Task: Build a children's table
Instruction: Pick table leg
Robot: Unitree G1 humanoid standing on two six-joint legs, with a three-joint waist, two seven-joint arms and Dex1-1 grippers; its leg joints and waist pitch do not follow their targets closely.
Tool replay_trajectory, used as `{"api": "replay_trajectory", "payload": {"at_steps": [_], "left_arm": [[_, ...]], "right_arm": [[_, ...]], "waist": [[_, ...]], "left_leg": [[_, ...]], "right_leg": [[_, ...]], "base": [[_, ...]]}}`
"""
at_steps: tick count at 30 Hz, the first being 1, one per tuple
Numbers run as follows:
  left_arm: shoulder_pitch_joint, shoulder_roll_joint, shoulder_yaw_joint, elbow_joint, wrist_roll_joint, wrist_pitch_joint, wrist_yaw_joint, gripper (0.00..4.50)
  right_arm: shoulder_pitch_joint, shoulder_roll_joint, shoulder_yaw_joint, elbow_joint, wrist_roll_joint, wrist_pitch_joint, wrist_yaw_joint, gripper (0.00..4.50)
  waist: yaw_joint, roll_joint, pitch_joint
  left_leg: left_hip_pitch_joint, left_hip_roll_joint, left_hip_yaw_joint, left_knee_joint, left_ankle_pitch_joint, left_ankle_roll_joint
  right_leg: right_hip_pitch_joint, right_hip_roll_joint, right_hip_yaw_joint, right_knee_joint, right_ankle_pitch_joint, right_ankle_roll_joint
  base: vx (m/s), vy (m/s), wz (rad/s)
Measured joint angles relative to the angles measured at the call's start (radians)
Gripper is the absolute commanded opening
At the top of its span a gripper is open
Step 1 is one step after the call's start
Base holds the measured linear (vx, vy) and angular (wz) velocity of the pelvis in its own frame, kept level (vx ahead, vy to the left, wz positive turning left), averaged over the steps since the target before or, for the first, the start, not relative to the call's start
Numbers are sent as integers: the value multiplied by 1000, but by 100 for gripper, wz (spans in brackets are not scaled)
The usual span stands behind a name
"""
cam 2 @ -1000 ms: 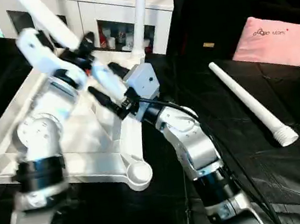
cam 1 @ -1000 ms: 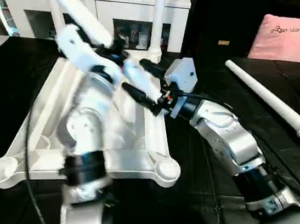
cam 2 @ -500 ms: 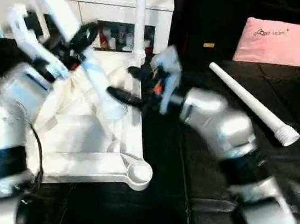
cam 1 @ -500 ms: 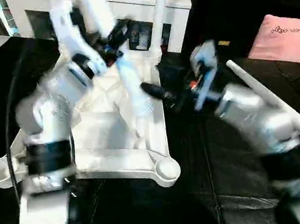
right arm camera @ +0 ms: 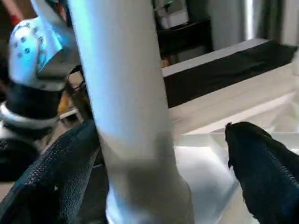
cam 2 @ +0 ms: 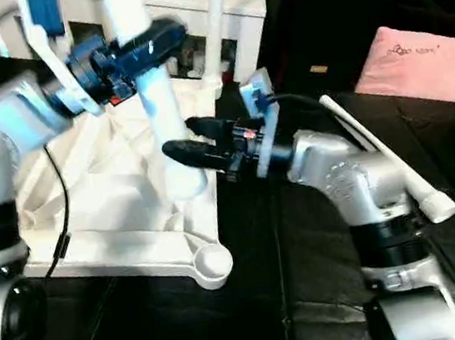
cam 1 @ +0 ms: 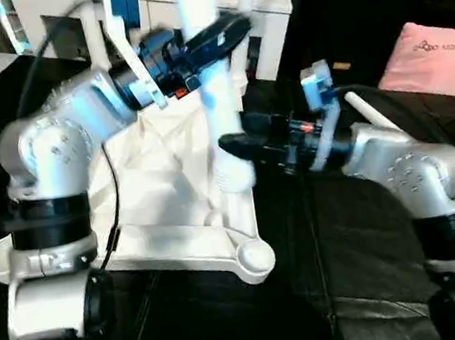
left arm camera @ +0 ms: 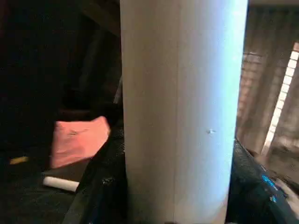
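The white tabletop (cam 1: 161,222) lies upside down on the black surface, ribs and round corner sockets (cam 1: 255,258) facing up. My left gripper (cam 1: 208,37) is shut on a white tube leg (cam 1: 220,116) and holds it nearly upright, its lower end just above the tabletop's right rim. In the left wrist view the leg (left arm camera: 182,112) sits between my fingers (left arm camera: 100,191). My right gripper (cam 1: 238,133) is open at the leg's lower part, its fingers (right arm camera: 261,177) standing on either side of the leg (right arm camera: 126,116). Another leg (cam 1: 248,8) stands upright at the far corner. A loose leg (cam 2: 406,184) lies behind my right arm.
A white cabinet (cam 1: 272,0) with glass doors stands behind the table. A pink cushion (cam 1: 439,58) rests at the far right on the black surface (cam 1: 355,245). A black cable (cam 1: 114,202) hangs from my left arm over the tabletop.
My left arm has swung the leg from a slant to nearly upright. My right forearm has turned to lie level, its open gripper now at the leg's lower part.
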Motion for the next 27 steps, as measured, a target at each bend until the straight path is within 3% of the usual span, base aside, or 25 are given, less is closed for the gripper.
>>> {"api": "replay_trajectory", "payload": {"at_steps": [5,21,22,27], "left_arm": [[-3,5,-23,-20,-7,19,-56,180],[-47,8,-76,-20,-36,89,-122,180],[-48,8,-77,-20,-36,90,-124,180],[-48,16,-91,-20,-35,104,-139,180]], "right_arm": [[0,-6,57,0,-13,2,34,450],[-8,-41,106,3,-12,9,171,450],[-8,-42,109,3,-12,9,175,424],[-8,-56,126,3,-19,7,196,391]], "waist": [[4,0,0],[5,-2,0],[4,-2,0],[5,-3,1]], "left_leg": [[0,0,0,0,0,-1],[-1,0,0,0,1,-2],[0,0,0,0,2,-2],[-1,0,0,0,2,-2]], "right_leg": [[0,0,0,0,0,0],[0,-1,-1,0,0,0],[0,-1,-1,0,0,0],[0,-1,-1,1,0,0]], "base": [[0,0,0],[0,0,0],[0,0,0],[0,0,0]]}}
